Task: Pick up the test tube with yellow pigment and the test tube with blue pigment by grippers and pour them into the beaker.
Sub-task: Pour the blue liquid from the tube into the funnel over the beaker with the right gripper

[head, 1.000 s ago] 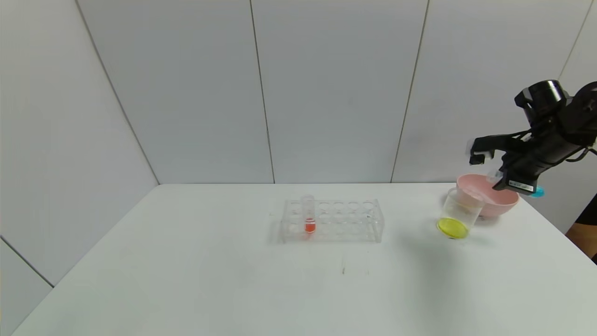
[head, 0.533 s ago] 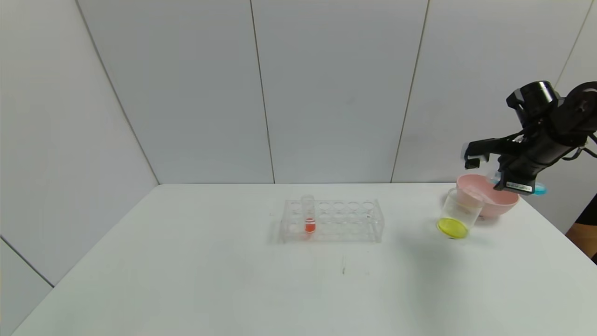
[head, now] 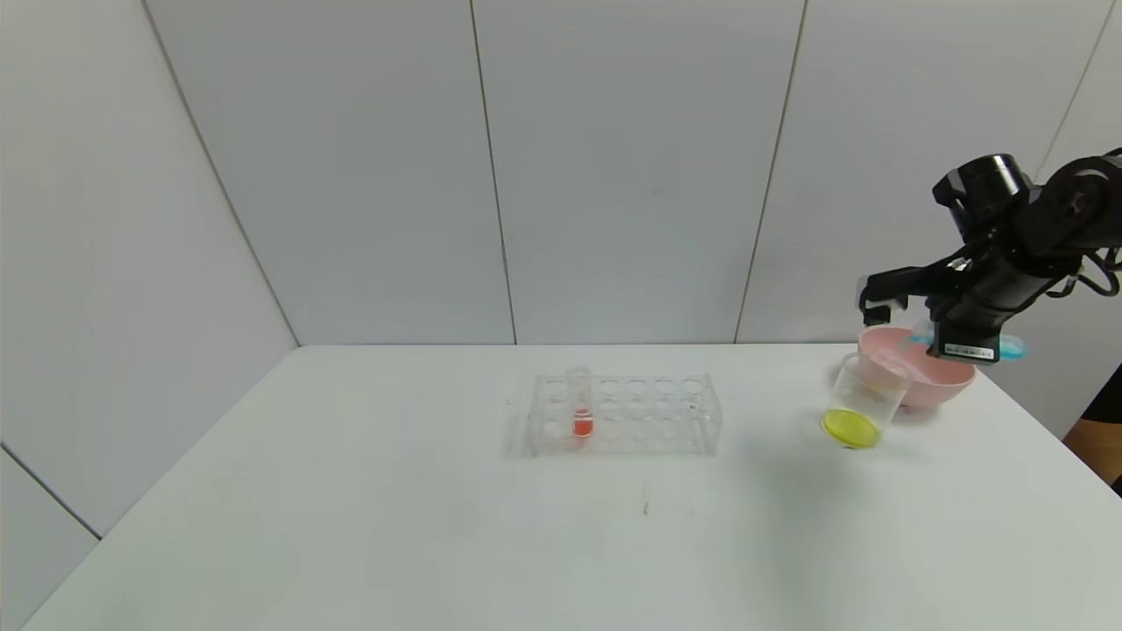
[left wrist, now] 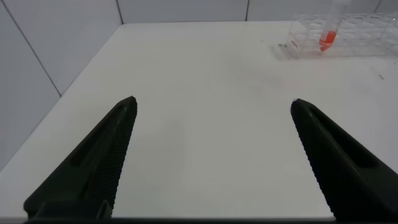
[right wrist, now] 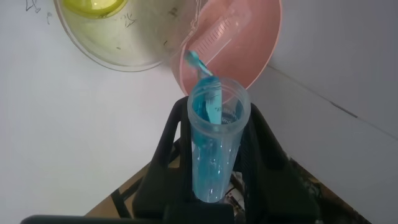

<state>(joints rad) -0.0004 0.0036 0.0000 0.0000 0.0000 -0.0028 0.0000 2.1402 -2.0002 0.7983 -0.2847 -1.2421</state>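
Note:
My right gripper (head: pixel 916 326) is shut on the test tube with blue pigment (head: pixel 1006 349) and holds it tilted above the pink bowl (head: pixel 951 379), just right of the beaker (head: pixel 863 399). In the right wrist view the blue tube (right wrist: pixel 214 143) sits between the fingers (right wrist: pixel 169 134), its open mouth toward the beaker (right wrist: pixel 134 46), and a thin blue trickle leaves its lip. The beaker holds yellow liquid at its bottom. The test tube with yellow pigment lies emptied in the pink bowl. My left gripper (left wrist: pixel 212 109) is open and empty above the table.
A clear tube rack (head: pixel 624 414) stands mid-table with a red-tinted tube (head: pixel 580 410) in it; it also shows in the left wrist view (left wrist: pixel 348 34). The pink bowl (right wrist: pixel 252 46) touches the beaker near the table's right edge.
My right gripper has turned in place with the blue tube, and the tube has tilted closer to level. Nothing else has moved.

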